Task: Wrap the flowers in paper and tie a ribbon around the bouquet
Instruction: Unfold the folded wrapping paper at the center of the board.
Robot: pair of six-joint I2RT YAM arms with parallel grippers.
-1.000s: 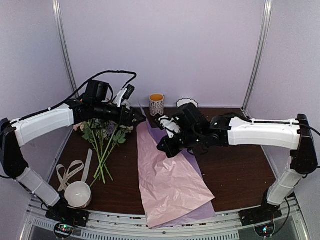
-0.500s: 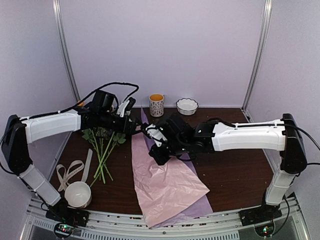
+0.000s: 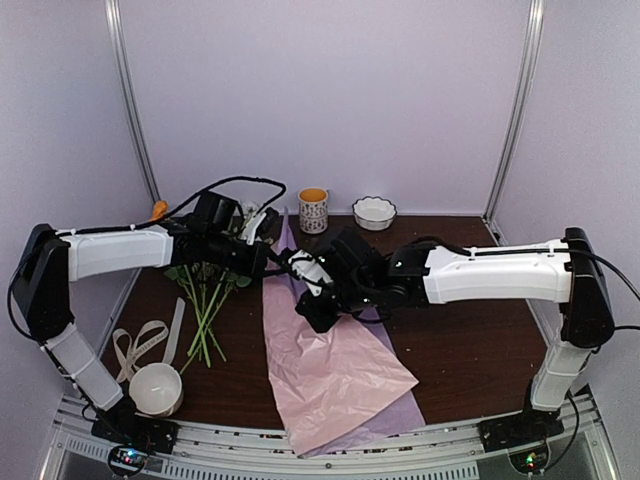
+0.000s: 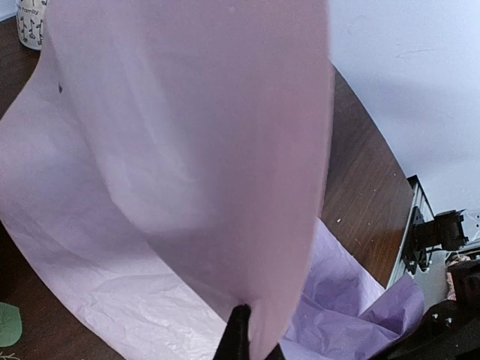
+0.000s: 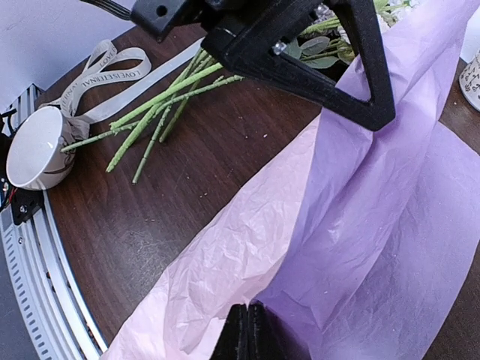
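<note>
The paper (image 3: 335, 365) lies across the table's middle, pink face up, with a lilac face (image 5: 390, 225) showing where it is folded. My left gripper (image 4: 246, 341) is shut on a raised pink edge of the paper (image 4: 195, 150); it sits at the sheet's far left corner (image 3: 274, 262). My right gripper (image 5: 248, 330) is shut on the paper's fold, near the sheet's left side (image 3: 312, 314). The flowers (image 3: 205, 295) lie left of the paper, stems (image 5: 161, 105) toward the front. The ribbon (image 3: 140, 345) lies looped at the front left.
A white bowl (image 3: 157, 388) stands by the ribbon at the front left edge. A patterned cup (image 3: 313, 210) and a scalloped white bowl (image 3: 374, 212) stand at the back. The left gripper's black body (image 5: 300, 52) hangs just above the paper, close to my right gripper.
My left gripper has closed on the paper's edge; it was open before. The right arm drew the paper leftward a second ago and is moving now.
</note>
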